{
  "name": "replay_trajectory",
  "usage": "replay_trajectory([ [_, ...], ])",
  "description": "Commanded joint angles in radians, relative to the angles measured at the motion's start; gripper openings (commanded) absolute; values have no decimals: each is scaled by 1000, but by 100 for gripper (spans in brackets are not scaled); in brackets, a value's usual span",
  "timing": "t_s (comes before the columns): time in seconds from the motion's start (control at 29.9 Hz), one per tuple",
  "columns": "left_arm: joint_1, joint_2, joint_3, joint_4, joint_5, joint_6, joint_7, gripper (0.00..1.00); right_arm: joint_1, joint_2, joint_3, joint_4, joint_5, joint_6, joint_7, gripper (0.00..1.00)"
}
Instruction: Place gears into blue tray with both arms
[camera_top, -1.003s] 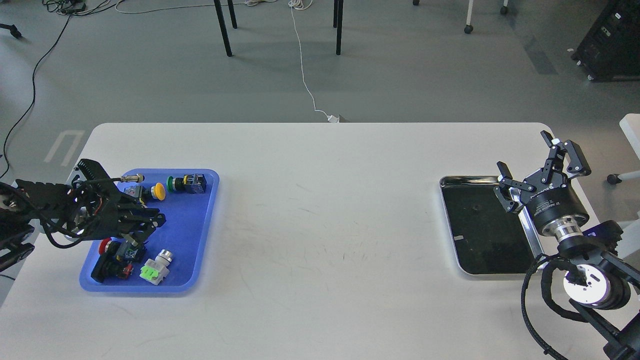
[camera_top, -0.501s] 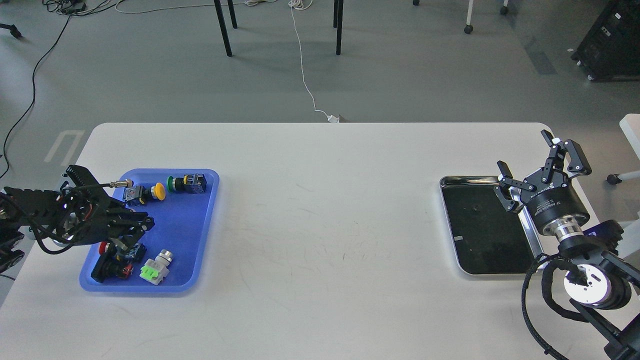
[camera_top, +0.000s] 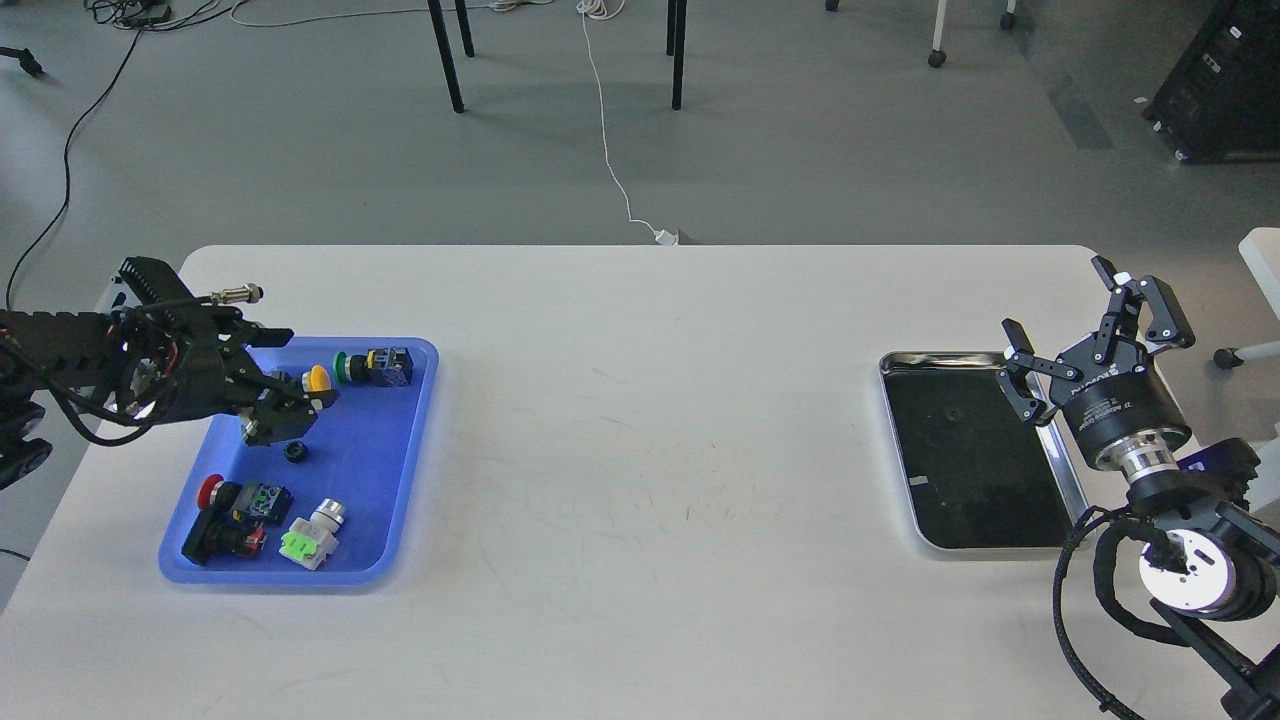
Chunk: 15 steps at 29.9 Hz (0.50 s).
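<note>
The blue tray (camera_top: 385, 500) lies on the left of the white table. One small black gear (camera_top: 295, 452) rests on its floor, free of any grip. My left gripper (camera_top: 300, 388) hovers just beyond that gear over the tray's far left part, its fingers spread and empty. My right gripper (camera_top: 1056, 298) stands open and empty above the far right corner of the steel tray (camera_top: 1060, 478). A faint dark round spot (camera_top: 950, 412) shows on that tray's black lining; I cannot tell whether it is a gear.
In the blue tray sit a yellow button (camera_top: 318, 378), a green button (camera_top: 372, 367), a red button (camera_top: 225, 500) and a white-and-green switch (camera_top: 310, 538). A metal connector (camera_top: 240, 294) hangs by my left wrist. The table's far edge (camera_top: 640, 247) is behind.
My left gripper rose from the tray's near left part, moved toward the far side and opened. A gear now lies on the tray floor below it. My right gripper barely moved.
</note>
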Motion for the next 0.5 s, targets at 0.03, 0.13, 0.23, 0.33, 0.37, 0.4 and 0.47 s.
replay_trajectory([
  [0.03, 26, -25, -75, -136, -212, 102, 0, 94, 0, 0, 1, 0, -1, 0, 0, 99],
  [0.13, 58, -87, -87, -188, -403, 142, 0, 97, 0, -4, 2, -1, -1, 0, 0, 99],
  [0.23, 121, -166, -145, -199, -607, 161, 0, 98, -1, -5, 2, -1, -1, 0, 0, 99],
  [0.33, 227, -260, -256, -199, -818, 179, 0, 98, -1, -10, 2, -1, -1, 0, 0, 99],
  [0.37, 267, -292, -294, -199, -883, 181, 0, 98, 0, -8, 2, -1, -1, 0, 0, 99],
  [0.4, 300, -318, -325, -199, -932, 181, 0, 98, 0, -10, 2, -1, -1, 0, 0, 99],
  [0.47, 371, -363, -380, -197, -1004, 181, 0, 98, -1, -10, 2, -1, -1, 0, 0, 99],
])
